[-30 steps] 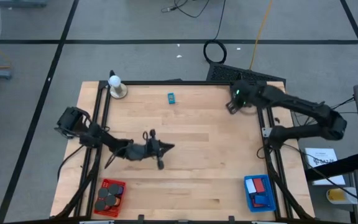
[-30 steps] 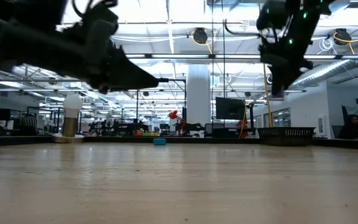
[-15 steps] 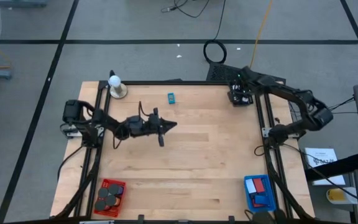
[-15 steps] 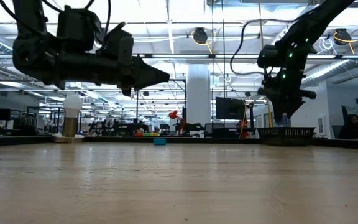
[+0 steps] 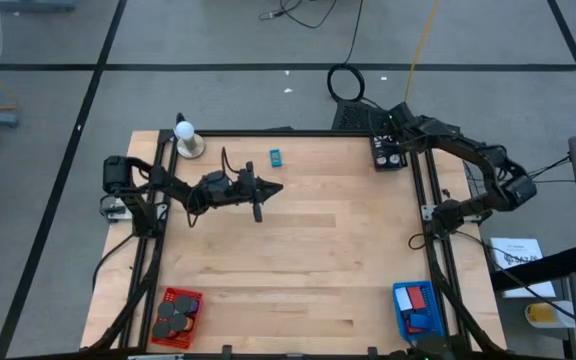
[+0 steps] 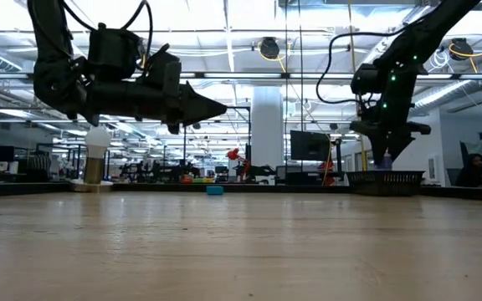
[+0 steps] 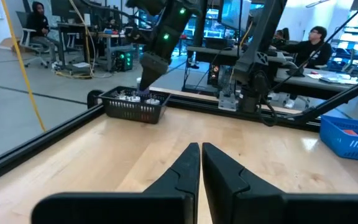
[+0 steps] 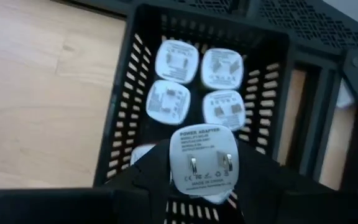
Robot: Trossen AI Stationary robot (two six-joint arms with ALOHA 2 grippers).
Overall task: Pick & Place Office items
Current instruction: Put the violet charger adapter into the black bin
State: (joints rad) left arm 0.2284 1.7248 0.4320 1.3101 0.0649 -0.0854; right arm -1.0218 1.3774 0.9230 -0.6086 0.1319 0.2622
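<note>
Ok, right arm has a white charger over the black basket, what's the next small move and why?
Probably lower a little and open the right tool. It holds a white power adapter directly above the black mesh basket, where four like adapters already lie in a block, with more on the near side. The left tool is shut and empty over mid-table, out of the way.

Print on the white plug block
The white adapter point(image 8: 202, 160) held over the black basket point(image 8: 124, 106) reads "POWER ADAPTER" along its top edge; the smaller lines beneath are too fine to make out
</note>
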